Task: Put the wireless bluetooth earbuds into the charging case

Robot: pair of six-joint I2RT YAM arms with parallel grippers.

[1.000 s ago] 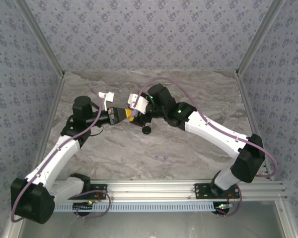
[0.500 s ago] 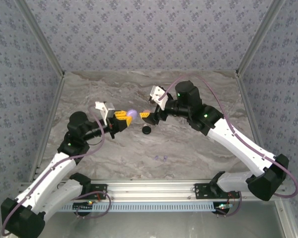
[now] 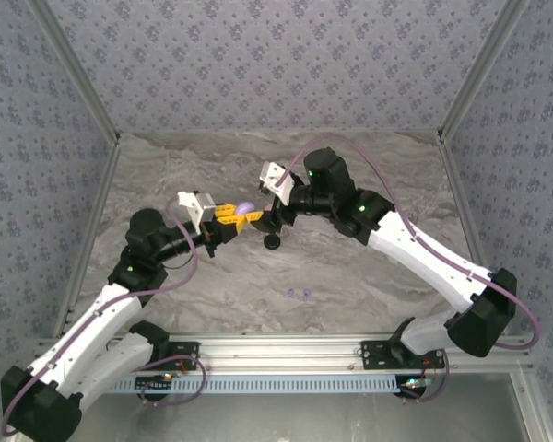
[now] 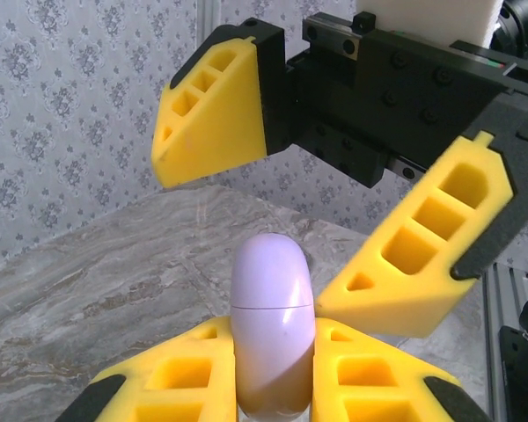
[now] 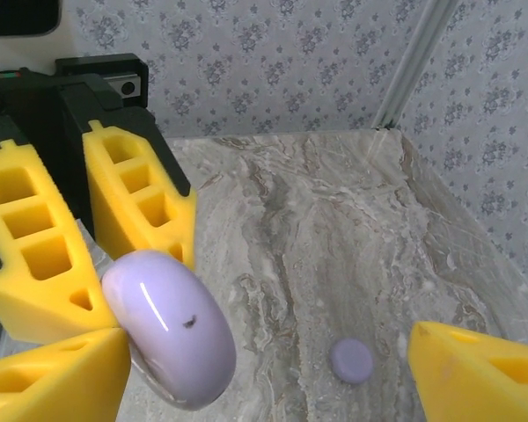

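Lilac case [image 4: 271,299] at centre frame, clamped between the left gripper [image 4: 273,352]'s yellow fingers above the marble table [image 3: 350,276]. The right gripper [image 5: 268,347] is spread wide on either side of it. Below it, a small black piece [image 3: 272,241] lies on the table.

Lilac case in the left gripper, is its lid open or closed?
Closed: the lilac case shows only a thin seam, lid flush, held in the left gripper.

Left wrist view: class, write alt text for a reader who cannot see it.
A closed lilac case stands clamped in the left gripper. The right gripper faces it, yellow fingers spread open, above a marble table.
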